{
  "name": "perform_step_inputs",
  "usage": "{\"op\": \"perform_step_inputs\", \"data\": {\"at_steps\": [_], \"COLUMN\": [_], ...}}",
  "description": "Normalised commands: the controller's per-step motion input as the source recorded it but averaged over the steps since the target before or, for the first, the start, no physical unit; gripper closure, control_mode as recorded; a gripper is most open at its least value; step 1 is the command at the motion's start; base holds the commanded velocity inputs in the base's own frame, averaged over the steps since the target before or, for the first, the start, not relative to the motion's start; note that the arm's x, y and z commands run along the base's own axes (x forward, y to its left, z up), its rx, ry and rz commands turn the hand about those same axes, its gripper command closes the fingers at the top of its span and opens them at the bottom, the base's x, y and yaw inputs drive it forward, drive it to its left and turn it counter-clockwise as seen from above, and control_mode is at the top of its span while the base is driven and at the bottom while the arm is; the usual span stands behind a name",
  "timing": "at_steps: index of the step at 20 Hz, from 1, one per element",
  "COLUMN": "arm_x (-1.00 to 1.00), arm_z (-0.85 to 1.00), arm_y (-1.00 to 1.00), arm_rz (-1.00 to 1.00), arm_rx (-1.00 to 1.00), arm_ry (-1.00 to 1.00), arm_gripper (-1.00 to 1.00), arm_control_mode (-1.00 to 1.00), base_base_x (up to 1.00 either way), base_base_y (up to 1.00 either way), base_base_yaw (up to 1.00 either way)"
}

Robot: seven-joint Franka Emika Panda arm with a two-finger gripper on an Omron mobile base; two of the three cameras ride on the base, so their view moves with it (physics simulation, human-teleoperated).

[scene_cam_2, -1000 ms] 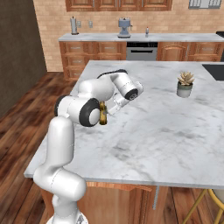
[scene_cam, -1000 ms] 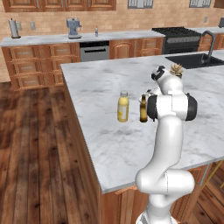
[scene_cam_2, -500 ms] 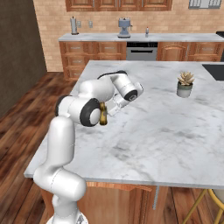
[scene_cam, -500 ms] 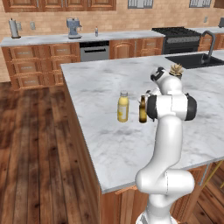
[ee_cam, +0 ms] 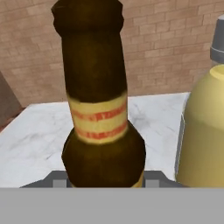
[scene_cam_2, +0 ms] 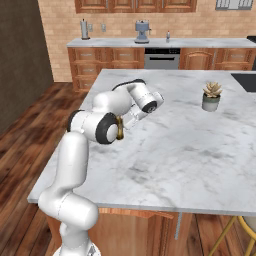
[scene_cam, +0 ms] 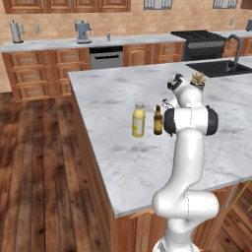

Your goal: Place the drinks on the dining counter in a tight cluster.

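Wooden cabinets and a brick wall run across the top of both base views, above the dining counter (scene_cam: pixel 113 162), whose grey-veined marble top spreads over the middle of each frame. At the centre of the left base view the brown bottle (scene_cam: pixel 158 120) is held upright just above that marble, just right of the yellow bottle (scene_cam: pixel 139 120), the two close side by side. In my hand view the brown bottle looms at the centre, its cream band with red stripes at mid-height, and the yellow one fills the right edge. My gripper (ee_cam: pixel 105 180) sits at the bottom of that view, closed around the brown bottle's lower body. A potted succulent (scene_cam_2: pixel 212 96) stands at the upper right of the right base view.
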Motion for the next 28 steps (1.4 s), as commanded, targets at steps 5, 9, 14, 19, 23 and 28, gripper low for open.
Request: {"op": "perform_step_inputs", "data": {"at_steps": [5,9,14,19,23,28], "arm_x": [0.52,0.44,0.1,0.0,0.0,0.0], "arm_z": [-0.14,-0.31,-0.24,-0.08,0.0,0.0], "arm_y": [-0.01,0.0,-0.05,-0.01,0.0,0.0], "arm_rz": [0.0,0.0,0.0,0.0,0.0,0.0], "arm_rx": [0.0,0.0,0.0,0.0,0.0,0.0], "arm_ry": [0.0,0.0,0.0,0.0,0.0,0.0], "arm_gripper": [1.0,1.0,1.0,1.0,1.0,1.0], "arm_control_mode": [-1.0,-1.0,-1.0,-1.0,-1.0,-1.0], "base_base_x": [0.0,0.0,0.0,0.0,0.0,0.0], "base_base_y": [0.0,0.0,0.0,0.0,0.0,0.0], "base_base_yaw": [0.0,0.0,0.0,0.0,0.0,0.0]}}
